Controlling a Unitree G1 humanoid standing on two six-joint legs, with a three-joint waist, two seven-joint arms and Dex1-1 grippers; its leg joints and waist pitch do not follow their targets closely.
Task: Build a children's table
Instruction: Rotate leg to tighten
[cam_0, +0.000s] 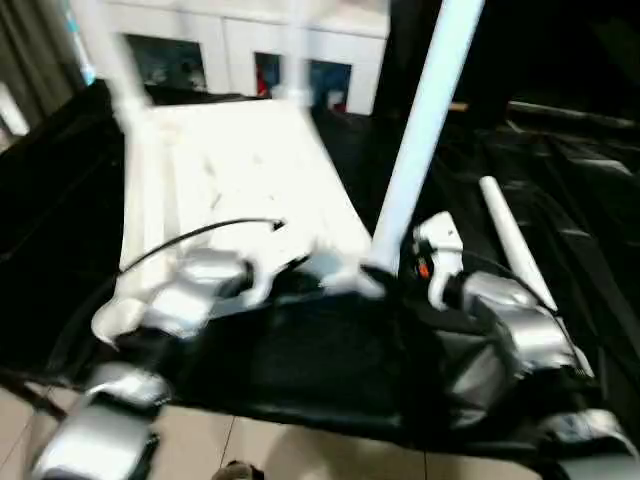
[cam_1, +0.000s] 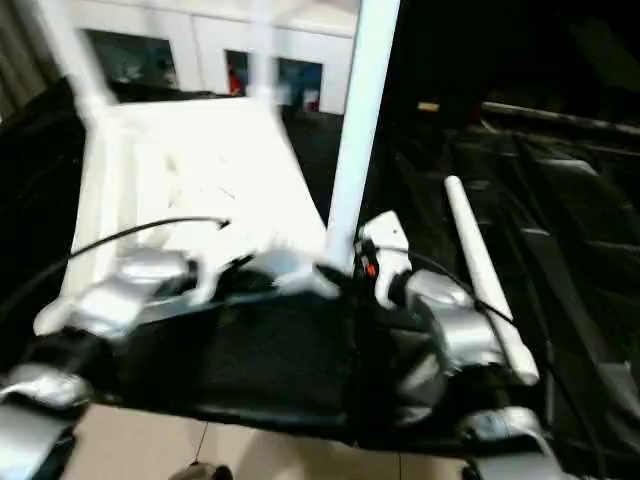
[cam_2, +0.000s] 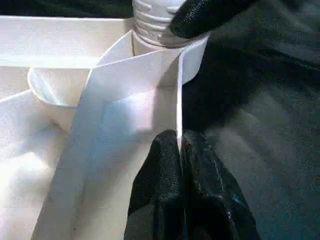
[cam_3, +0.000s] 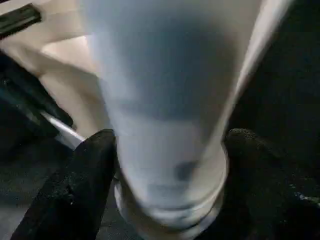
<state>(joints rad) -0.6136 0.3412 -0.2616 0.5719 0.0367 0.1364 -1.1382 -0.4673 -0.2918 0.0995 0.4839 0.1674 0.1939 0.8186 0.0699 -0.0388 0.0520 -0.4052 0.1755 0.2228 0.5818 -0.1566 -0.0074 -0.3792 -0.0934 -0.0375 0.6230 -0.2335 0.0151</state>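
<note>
The white tabletop (cam_0: 240, 170) lies underside up on a black surface. A long white leg (cam_0: 425, 120) stands upright in its near right corner socket. My right gripper (cam_3: 170, 145) is open around the base of this leg, with one black finger on each side and close to it. My left gripper (cam_2: 179, 137) is shut on the thin white rim of the tabletop (cam_2: 125, 100), just beside that corner. The leg's ribbed end (cam_2: 150, 20) sits in the socket there. Another leg (cam_0: 110, 60) rises from the far left corner. A loose leg (cam_0: 515, 240) lies on the black surface to the right.
A white cabinet with glass doors (cam_0: 250, 50) stands behind the tabletop. The black surface (cam_0: 330, 370) ends at a near edge in front of me, with pale floor tiles (cam_0: 300, 450) below it. Dark ridged ground stretches to the right.
</note>
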